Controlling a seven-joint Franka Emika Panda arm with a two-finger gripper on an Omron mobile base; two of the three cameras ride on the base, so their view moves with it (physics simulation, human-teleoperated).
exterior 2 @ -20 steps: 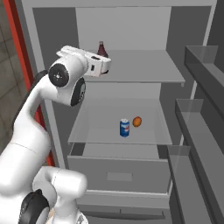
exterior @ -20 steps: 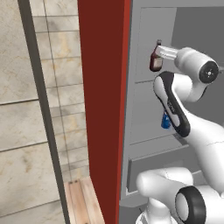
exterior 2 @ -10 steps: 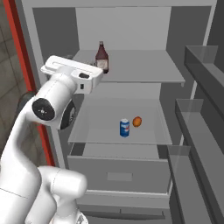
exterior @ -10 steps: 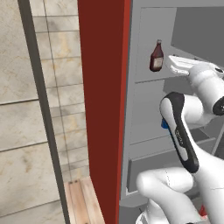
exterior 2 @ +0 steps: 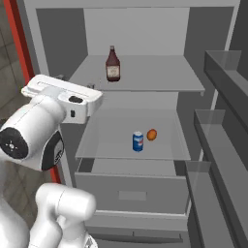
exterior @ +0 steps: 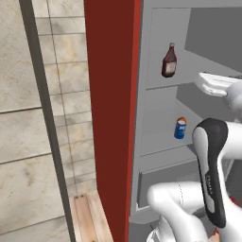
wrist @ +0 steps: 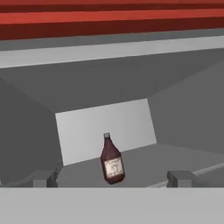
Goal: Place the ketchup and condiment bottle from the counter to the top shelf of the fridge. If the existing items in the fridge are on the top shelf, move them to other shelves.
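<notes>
The ketchup point(exterior 2: 113, 65) stands upright on the top shelf point(exterior 2: 160, 75) of the open fridge point(exterior 2: 63, 43), near its left front. It also appears as a maroon bottle point(exterior: 169, 61) in the left base view. In the hand view my gripper point(wrist: 113, 179) is open, and the ketchup point(wrist: 112, 162) stands free, well beyond the fingertips point(wrist: 43, 178). My white hand point(exterior 2: 65, 97) hovers in front of the fridge, left of the shelves. The blue can point(exterior 2: 138, 141) and the orange object point(exterior 2: 151, 134) sit on the middle shelf. The condiment bottle and the counter are out of view.
A grey drawer point(exterior 2: 131, 191) sits below the middle shelf. Door bins point(exterior 2: 223, 72) jut out on the right. The fridge's red side point(exterior: 111, 118) and a tiled wall point(exterior: 38, 118) lie to the left.
My hand has drawn back from the ketchup and out of the fridge, swinging down and left. The ketchup stays standing on the top shelf.
</notes>
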